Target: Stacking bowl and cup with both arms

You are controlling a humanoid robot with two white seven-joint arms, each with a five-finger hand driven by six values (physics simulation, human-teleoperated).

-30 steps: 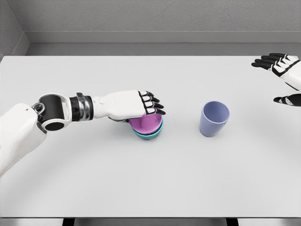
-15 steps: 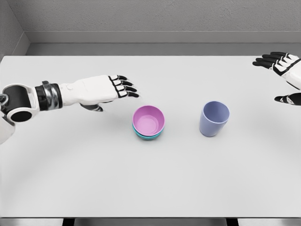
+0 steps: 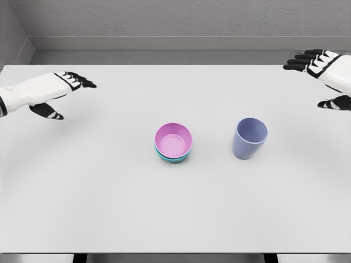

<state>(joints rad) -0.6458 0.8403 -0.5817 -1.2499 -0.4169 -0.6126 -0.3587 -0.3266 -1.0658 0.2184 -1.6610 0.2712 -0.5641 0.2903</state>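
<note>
Head view: a pink bowl (image 3: 174, 140) sits nested inside a teal bowl (image 3: 173, 157) near the middle of the white table (image 3: 109, 208). A blue-grey cup (image 3: 249, 138) stands upright to the right of the bowls, apart from them. The left hand (image 3: 46, 90) hovers at the far left edge, fingers spread, holding nothing. The right hand (image 3: 323, 71) hovers at the far right edge, fingers likewise spread and empty.

Single head cam, set high, pitched down and forward over the flat white tabletop (image 3: 109, 208), mid-range. Frame runs from near table edge up to the grey back wall (image 3: 175, 16) (no second view).
</note>
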